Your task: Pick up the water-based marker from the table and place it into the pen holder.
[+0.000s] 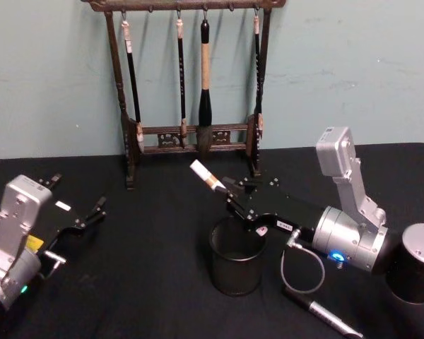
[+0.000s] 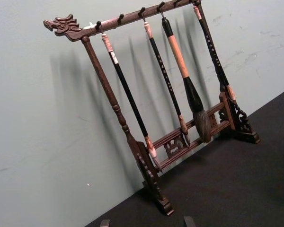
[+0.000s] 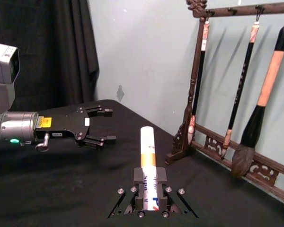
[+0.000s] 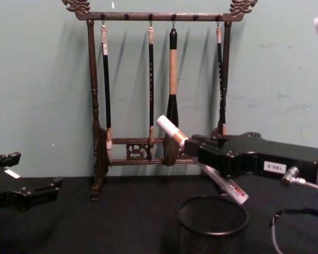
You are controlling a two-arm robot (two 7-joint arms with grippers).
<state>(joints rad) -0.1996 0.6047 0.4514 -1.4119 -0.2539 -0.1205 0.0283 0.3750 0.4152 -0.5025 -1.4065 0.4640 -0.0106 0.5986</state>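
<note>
My right gripper is shut on the water-based marker and holds it tilted above the pen holder, white cap up and pointing to the far left. In the chest view the marker slants through the right gripper, and its lower end with red marking hangs just over the mesh pen holder. The right wrist view shows the marker clamped between the fingers. My left gripper stands open and empty low over the table at the left, also seen from the chest.
A tall carved wooden brush rack with several hanging brushes stands at the back against the wall. A dark pen lies on the cloth at the front right. The black cylinder at the right edge is part of my right arm.
</note>
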